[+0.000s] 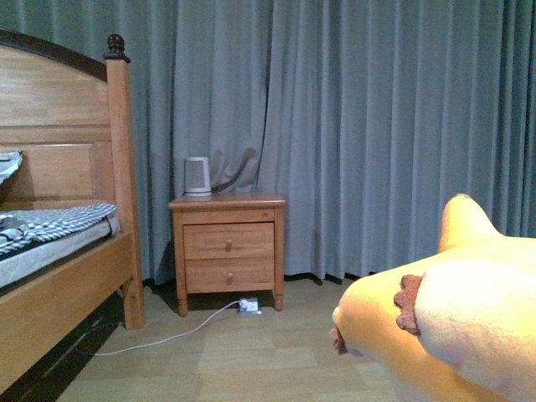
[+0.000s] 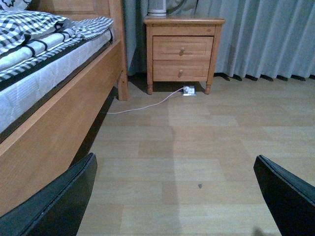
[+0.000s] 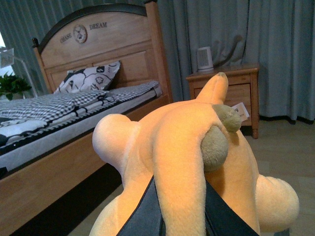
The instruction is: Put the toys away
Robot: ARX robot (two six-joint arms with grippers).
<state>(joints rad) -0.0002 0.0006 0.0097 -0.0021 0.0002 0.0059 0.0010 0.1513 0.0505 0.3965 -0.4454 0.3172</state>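
The orange-yellow plush animal fills the lower right of the front view, with a pointed ear up and brown scalloped trim on its side. In the right wrist view the plush animal hangs off the floor, and my right gripper is shut on a fold of its body, dark fingers pressing in from both sides. My left gripper is open over bare wooden floor, nothing between its black fingers. Neither arm shows in the front view.
A wooden bed with checked bedding stands at the left. A two-drawer nightstand with a white appliance stands against grey curtains. A white cable and plug lie on the floor before it.
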